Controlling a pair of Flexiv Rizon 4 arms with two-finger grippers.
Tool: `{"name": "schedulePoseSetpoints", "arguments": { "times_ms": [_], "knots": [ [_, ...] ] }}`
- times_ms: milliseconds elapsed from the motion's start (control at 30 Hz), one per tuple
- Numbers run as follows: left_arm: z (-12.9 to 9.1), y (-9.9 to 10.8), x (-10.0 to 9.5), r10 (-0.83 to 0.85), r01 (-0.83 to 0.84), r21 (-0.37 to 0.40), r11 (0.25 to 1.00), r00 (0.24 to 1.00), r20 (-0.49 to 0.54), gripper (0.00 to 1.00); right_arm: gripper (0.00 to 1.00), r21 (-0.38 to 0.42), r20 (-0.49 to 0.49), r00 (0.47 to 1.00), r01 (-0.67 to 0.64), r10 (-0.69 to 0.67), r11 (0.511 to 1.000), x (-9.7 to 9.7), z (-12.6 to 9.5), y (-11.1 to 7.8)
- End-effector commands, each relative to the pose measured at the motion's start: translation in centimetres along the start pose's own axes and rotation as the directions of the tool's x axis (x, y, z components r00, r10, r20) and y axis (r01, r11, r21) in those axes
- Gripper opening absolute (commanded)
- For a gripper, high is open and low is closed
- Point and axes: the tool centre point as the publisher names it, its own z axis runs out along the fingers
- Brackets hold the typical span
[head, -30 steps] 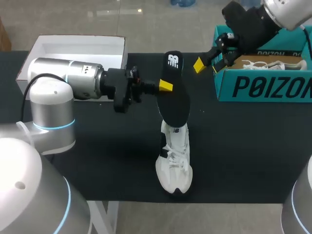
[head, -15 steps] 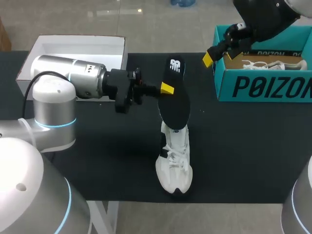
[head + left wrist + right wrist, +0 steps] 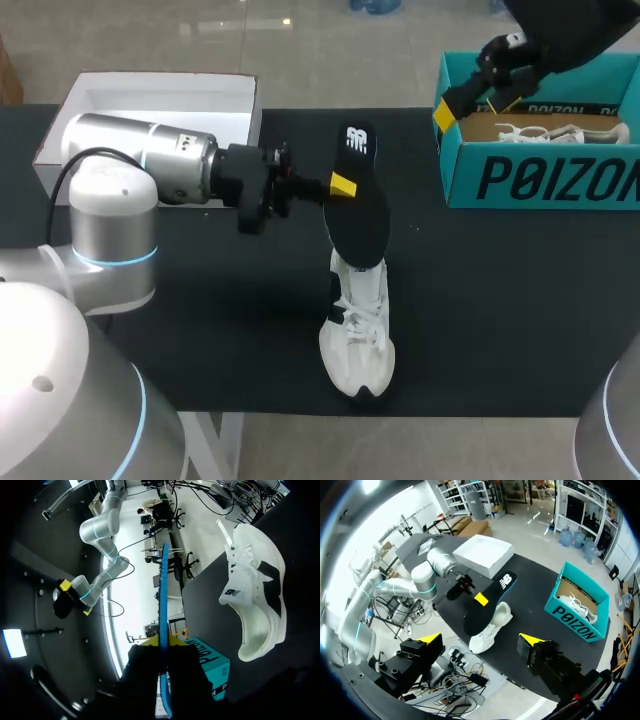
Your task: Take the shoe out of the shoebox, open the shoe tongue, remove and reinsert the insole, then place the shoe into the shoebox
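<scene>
**Insole (image 3: pixel 358 205) held over the shoe (image 3: pixel 358 335); right gripper (image 3: pixel 462 105) withdrawn.**
The left gripper (image 3: pixel 343 185) stays clamped on the black insole above the white shoe lying on the tabletop (image 3: pixel 500 300); the right gripper, fingers apart, has retreated over the teal shoebox (image 3: pixel 540 180) corner.

My right arm draws back from the middle of the bench. Its tool (image 3: pixel 470 102), which a second ago hung just beside the insole's (image 3: pixel 358 205) far end, now sits over the near corner of the teal shoebox (image 3: pixel 540 175), higher and farther to my right. The left tool (image 3: pixel 335 184) edges slightly toward the shoe (image 3: pixel 358 320), and the insole's logo end dips with it.
</scene>
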Motion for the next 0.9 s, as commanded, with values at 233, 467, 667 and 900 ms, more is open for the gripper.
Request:
{"name": "schedulePoseSetpoints", "arguments": {
  "times_ms": [233, 467, 667, 900],
  "knots": [
    [0.26, 0.08, 0.1, -0.016, 0.015, -0.032, 0.999, 1.0, -0.019, 0.0, 1.0, 0.04, 0.05, 0.999, 0.002, -0.004, 0.999, 0.65, -0.31, 0.54],
    [0.26, 0.08, 0.1, -0.016, 0.015, -0.032, 0.999, 1.0, -0.019, 0.0, 1.0, 0.04, 0.05, 0.999, 0.002, -0.004, 0.999, 0.65, -0.31, 0.54],
    [0.26, 0.08, 0.1, -0.016, 0.015, -0.032, 0.999, 1.0, -0.019, 0.0, 1.0, 0.04, 0.05, 0.999, 0.002, -0.004, 0.999, 0.65, -0.31, 0.54],
    [0.26, 0.08, 0.1, -0.016, 0.015, -0.032, 0.999, 1.0, -0.019, 0.0, 1.0, 0.04, 0.05, 0.999, 0.002, -0.004, 0.999, 0.65, -0.31, 0.54]
  ]
}}
